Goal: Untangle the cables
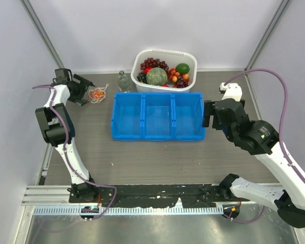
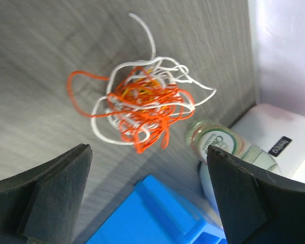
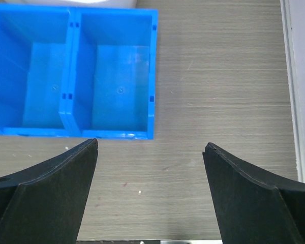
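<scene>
The cables (image 1: pixel 97 94) lie in one loose knot on the surface (image 1: pixel 142 157), at its far left. White, orange-red and a few yellow strands are wound through one another, and some white and orange loops stray out from the middle. The knot sits left of a small clear bottle (image 1: pixel 123 81) and beyond the far-left corner of the blue three-compartment bin (image 1: pixel 157 134).

The left hand (image 1: pixel 86 92) is just beside the knot on its left, with its fingers pointing toward it. In the left wrist view, the left hand (image 2: pixel 148 152) has its two dark fingers (image 2: pixel 51 198) spread wide apart with nothing between them. The cables (image 2: pixel 142 109) lie straight ahead of that gap, roughly centred on it and resting on the bare surface (image 2: pixel 40 51). No finger touches a strand. The lowest orange loop comes nearest the fingertips. The bottle (image 2: pixel 218 140) stands just past the knot toward the right finger, with a corner of the bin (image 2: pixel 157 213) below it.

The right hand (image 1: pixel 211 116) is well away from the cables, on the other side of the bin, at the bin's right end. In the right wrist view, the right hand (image 3: pixel 150 147) is also spread wide and holds nothing — only wood-grain surface (image 3: pixel 218 76) shows between the fingers, with the bin (image 3: pixel 112 133) ahead and to the left.

A white basket (image 1: pixel 190 58) of fruit stands behind the bin.
</scene>
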You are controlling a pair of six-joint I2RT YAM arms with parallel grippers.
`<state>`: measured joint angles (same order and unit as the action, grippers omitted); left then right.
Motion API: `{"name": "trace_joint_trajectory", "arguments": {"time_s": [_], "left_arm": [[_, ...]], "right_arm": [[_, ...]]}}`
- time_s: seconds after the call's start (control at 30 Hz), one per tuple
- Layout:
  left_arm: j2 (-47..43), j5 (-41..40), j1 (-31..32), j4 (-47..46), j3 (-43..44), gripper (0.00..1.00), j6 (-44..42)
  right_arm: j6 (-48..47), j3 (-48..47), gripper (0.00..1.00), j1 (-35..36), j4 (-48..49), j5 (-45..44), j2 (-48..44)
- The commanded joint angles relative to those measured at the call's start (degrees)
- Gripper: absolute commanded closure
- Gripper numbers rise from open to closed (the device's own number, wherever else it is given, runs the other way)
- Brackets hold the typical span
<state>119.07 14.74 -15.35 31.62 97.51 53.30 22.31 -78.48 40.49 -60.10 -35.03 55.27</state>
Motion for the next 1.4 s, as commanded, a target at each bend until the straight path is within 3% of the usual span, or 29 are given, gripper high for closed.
{"name": "trace_joint_trajectory", "arguments": {"time_s": [0.0,0.1,0.3,0.37,0.57,0.77,0.93,1.1,1.27,1.37], "left_arm": [[3.18,9.60,0.41,-10.95,1.62,0.01,5.23],[6.69,10.31,0.41,-11.49,3.29,0.00,6.11],[12.41,8.20,1.20,-6.22,8.48,0.02,4.45],[13.12,7.85,1.47,-5.69,8.66,0.11,4.18],[7.34,3.64,1.38,-5.95,1.21,0.52,1.11],[-9.25,0.29,1.03,-9.11,-15.92,0.95,0.14],[-26.39,-0.94,0.94,-11.84,-35.34,0.98,1.28],[-43.27,0.02,1.03,-5.70,-47.48,1.00,0.59],[-62.86,-0.42,1.12,6.51,-51.20,1.00,-3.63],[-77.45,6.06,1.47,5.40,-51.55,1.00,-5.74]], "right_arm": [[-5.25,2.01,0.10,0.03,-0.02,-0.13,-3.31],[-4.29,-0.79,0.10,0.12,-3.70,-2.68,-2.45],[-5.43,-1.95,0.10,0.12,-2.15,8.28,-2.44],[-4.65,-0.63,0.10,0.12,-0.38,10.75,-2.97],[-3.67,1.48,0.10,0.12,1.38,12.26,-2.36],[-4.28,4.90,0.10,0.12,4.89,14.72,-1.22],[-4.99,7.63,0.10,0.20,8.85,19.81,1.77],[-5.61,10.27,0.10,0.20,13.15,25.26,5.81],[-5.08,12.29,0.10,0.20,17.46,29.22,8.36],[-4.55,13.35,0.10,0.20,19.49,30.10,9.51]]}}
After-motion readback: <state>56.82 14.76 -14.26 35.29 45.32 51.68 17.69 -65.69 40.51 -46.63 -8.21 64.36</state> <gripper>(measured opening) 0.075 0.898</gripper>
